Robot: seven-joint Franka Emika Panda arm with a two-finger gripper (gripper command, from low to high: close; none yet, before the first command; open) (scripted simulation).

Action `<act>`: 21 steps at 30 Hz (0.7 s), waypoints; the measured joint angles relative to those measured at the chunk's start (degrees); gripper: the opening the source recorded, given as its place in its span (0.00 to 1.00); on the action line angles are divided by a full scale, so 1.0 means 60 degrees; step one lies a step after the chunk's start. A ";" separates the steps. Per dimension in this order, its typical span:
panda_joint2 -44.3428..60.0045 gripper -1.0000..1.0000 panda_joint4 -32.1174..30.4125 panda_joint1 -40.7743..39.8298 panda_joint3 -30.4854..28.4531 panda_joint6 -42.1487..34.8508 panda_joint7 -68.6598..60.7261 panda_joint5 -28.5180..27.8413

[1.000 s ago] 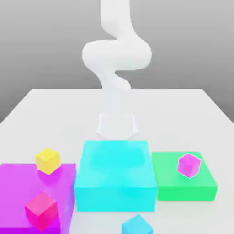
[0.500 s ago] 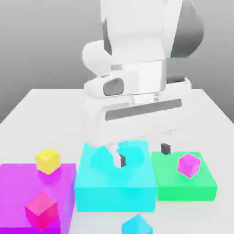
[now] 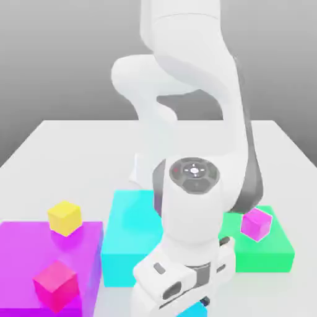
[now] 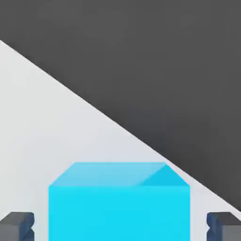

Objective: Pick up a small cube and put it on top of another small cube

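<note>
Grasp step. My gripper [image 4: 120, 226] straddles small cyan cube [image 4: 119, 202], fingertips [image 4: 19, 225] seemingly just clear of its sides. Next: clamp, lift, carry to magenta-violet cube [image 3: 256, 223] on green block [image 3: 278, 247].

Showing plain flat colours throughout, no patterns: small cube [image 4: 119, 202] glowing bright cyan w/ lighter top face, fingertips [image 4: 18, 226] looking dark slate grey, table [image 4: 42, 122] reading pale grey-white vs. dark charcoal backdrop. Arm [image 3: 192, 247] rendering glossy white w/ dark grey joint bands and a grey round cap, standing before a large cyan block [image 3: 127, 238], green block [image 3: 275, 254] and magenta block [image 3: 25, 260]. Sitting on those: another small cube [image 3: 257, 224] showing light magenta-violet, yellow cube [image 3: 64, 217], deeper pink-red cube [image 3: 56, 285].
</note>
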 joint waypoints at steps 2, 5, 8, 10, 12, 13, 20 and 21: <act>-0.0001 0.00 0.0000 -0.0002 0.0002 -0.0011 0.0003 -0.0003; -0.0231 0.00 -0.0048 0.0043 -0.0049 -0.0188 0.0025 -0.0039; -0.1175 0.00 -0.0237 0.0132 -0.0174 -0.0945 0.0149 -0.0207; -0.1835 0.00 -0.0549 0.0288 0.0011 -0.1311 0.0119 -0.0181; -0.2496 0.00 -0.0955 0.0521 0.0312 -0.1586 0.0035 -0.0093; -0.2830 0.00 -0.1168 0.0638 0.0474 -0.1711 -0.0007 -0.0049; -0.5225 0.00 -0.2678 0.2054 0.1253 -0.2584 -0.0135 0.0005; -0.5571 0.00 -0.2895 0.2158 0.1353 -0.2703 -0.0119 -0.0037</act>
